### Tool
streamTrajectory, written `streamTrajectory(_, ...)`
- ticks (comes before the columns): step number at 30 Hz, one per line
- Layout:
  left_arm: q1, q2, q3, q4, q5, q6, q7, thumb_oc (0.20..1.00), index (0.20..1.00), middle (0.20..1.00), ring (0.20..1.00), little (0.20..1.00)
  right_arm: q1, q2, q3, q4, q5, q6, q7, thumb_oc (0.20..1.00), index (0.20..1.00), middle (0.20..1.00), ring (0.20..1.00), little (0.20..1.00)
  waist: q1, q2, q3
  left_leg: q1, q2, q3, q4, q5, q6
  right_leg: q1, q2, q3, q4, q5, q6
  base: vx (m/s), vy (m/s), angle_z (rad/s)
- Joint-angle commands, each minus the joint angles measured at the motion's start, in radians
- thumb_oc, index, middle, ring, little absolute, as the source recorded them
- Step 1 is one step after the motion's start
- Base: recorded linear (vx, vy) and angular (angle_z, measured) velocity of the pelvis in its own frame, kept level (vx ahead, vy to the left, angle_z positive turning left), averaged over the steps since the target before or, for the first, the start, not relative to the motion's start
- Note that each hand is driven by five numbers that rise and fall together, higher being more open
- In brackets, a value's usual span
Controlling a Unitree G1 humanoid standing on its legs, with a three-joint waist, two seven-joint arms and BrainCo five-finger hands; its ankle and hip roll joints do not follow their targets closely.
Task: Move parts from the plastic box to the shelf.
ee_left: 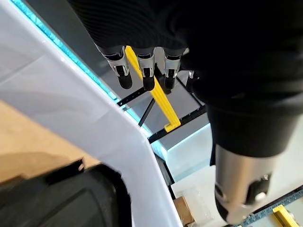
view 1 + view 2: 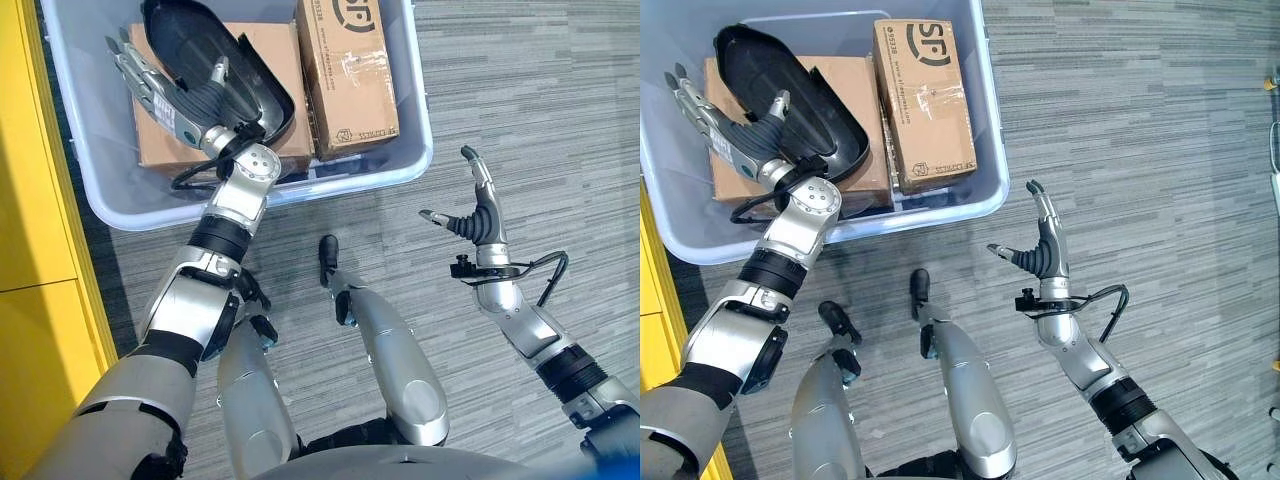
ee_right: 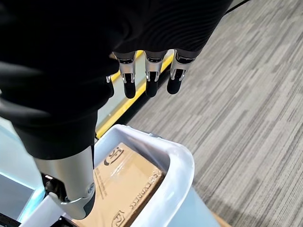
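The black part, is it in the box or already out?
In. The black part lies on a carton inside the box, under the left hand.

Black part (image 2: pixel 210 60) lies on cardboard boxes (image 2: pixel 345 70) in plastic box (image 2: pixel 400 165).

Both head eyes look steeply down, sharing the plastic box (image 2: pixel 400 165); each wrist camera looks closely along its fingers.
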Motion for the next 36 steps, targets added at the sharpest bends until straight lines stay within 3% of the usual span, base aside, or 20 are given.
streamTrajectory(1, 0.048, 0.041, 0.001, -0.009, -0.042, -0.026, 0.026, 1.0, 1.0, 1.0, 1.0, 1.0, 0.014, 0.024, -0.029, -0.058, 0.017, -0.023, -0.03, 1.0, 1.0, 1.0, 1.0, 1.0, 0.045, -0.115, -0.015, -0.035, 0.1, -0.021, 0.147, -0.066, -0.064, 0.001, -0.048, 0.026, 0.046, -0.071, 0.108, 0.01, -0.015, 0.04)
streamTrajectory(6, 0.065, 0.028, 0.016, 0.015, -0.089, -0.023, 0.031, 1.0, 1.0, 1.0, 1.0, 1.0, 0.008, 0.025, -0.026, -0.053, 0.048, -0.007, -0.028, 1.0, 1.0, 1.0, 1.0, 1.0, 0.046, -0.123, -0.015, -0.049, 0.101, -0.027, 0.154, -0.067, -0.064, -0.008, -0.051, 0.021, 0.054, -0.072, 0.108, 0.01, -0.013, 0.04)
streamTrajectory(7, 0.055, 0.035, 0.001, 0.03, -0.092, 0.021, -0.02, 1.0, 1.0, 1.0, 1.0, 1.0, 0.008, 0.019, -0.028, -0.051, 0.062, -0.006, -0.027, 1.0, 1.0, 1.0, 1.0, 1.0, 0.046, -0.128, -0.015, -0.056, 0.101, -0.03, 0.161, -0.07, -0.061, -0.012, -0.054, 0.018, 0.057, -0.071, 0.108, 0.03, -0.032, 0.07)
streamTrajectory(10, 0.045, 0.042, -0.008, 0.049, -0.134, 0.048, -0.072, 1.0, 1.0, 1.0, 1.0, 1.0, -0.002, 0.012, -0.027, -0.06, 0.077, 0.016, -0.016, 1.0, 1.0, 1.0, 1.0, 1.0, 0.043, -0.128, -0.015, -0.059, 0.101, -0.032, 0.169, -0.07, -0.061, -0.015, -0.052, 0.018, 0.063, -0.074, 0.107, 0.01, -0.011, 0.01)
streamTrajectory(13, 0.039, 0.039, 0.001, 0.074, -0.231, 0.031, -0.038, 1.0, 1.0, 1.0, 1.0, 1.0, -0.006, 0.008, -0.027, -0.058, 0.079, 0.025, -0.008, 1.0, 1.0, 1.0, 1.0, 1.0, 0.039, -0.128, -0.015, -0.06, 0.103, -0.031, 0.177, -0.07, -0.061, -0.016, -0.05, 0.02, 0.069, -0.079, 0.105, 0.01, 0.003, 0.0)
streamTrajectory(21, -0.018, 0.06, -0.028, 0.107, -0.158, 0.049, -0.099, 1.0, 1.0, 1.0, 1.0, 1.0, -0.027, -0.004, -0.016, -0.062, 0.082, 0.06, -0.003, 1.0, 1.0, 1.0, 1.0, 1.0, 0.025, -0.136, -0.015, -0.064, 0.108, -0.023, 0.187, -0.07, -0.059, -0.023, -0.049, 0.026, 0.082, -0.085, 0.101, 0.0, 0.003, 0.0)
streamTrajectory(25, -0.059, 0.067, -0.041, 0.128, -0.231, 0.055, -0.132, 1.0, 1.0, 1.0, 1.0, 1.0, -0.035, -0.009, -0.01, -0.053, 0.082, 0.065, 0.003, 1.0, 1.0, 1.0, 1.0, 1.0, 0.018, -0.142, -0.015, -0.077, 0.114, -0.027, 0.208, -0.072, -0.058, -0.032, -0.044, 0.028, 0.093, -0.089, 0.098, 0.01, -0.003, -0.02)
streamTrajectory(32, -0.119, 0.087, -0.057, 0.162, -0.2, 0.064, -0.119, 1.0, 1.0, 1.0, 1.0, 1.0, -0.039, -0.023, -0.004, -0.055, 0.072, 0.08, 0.004, 1.0, 1.0, 1.0, 1.0, 1.0, 0.006, -0.157, -0.015, -0.083, 0.119, -0.027, 0.221, -0.083, -0.055, -0.039, -0.04, 0.029, 0.104, -0.089, 0.096, 0.01, -0.006, -0.02)
streamTrajectory(36, -0.155, 0.103, -0.066, 0.183, -0.264, 0.093, -0.137, 1.0, 1.0, 1.0, 1.0, 1.0, -0.042, -0.031, -0.004, -0.048, 0.074, 0.086, 0.004, 1.0, 1.0, 1.0, 1.0, 1.0, -0.001, -0.154, -0.015, -0.089, 0.119, -0.027, 0.231, -0.082, -0.056, -0.043, -0.033, 0.036, 0.104, -0.091, 0.093, 0.01, -0.008, -0.04)
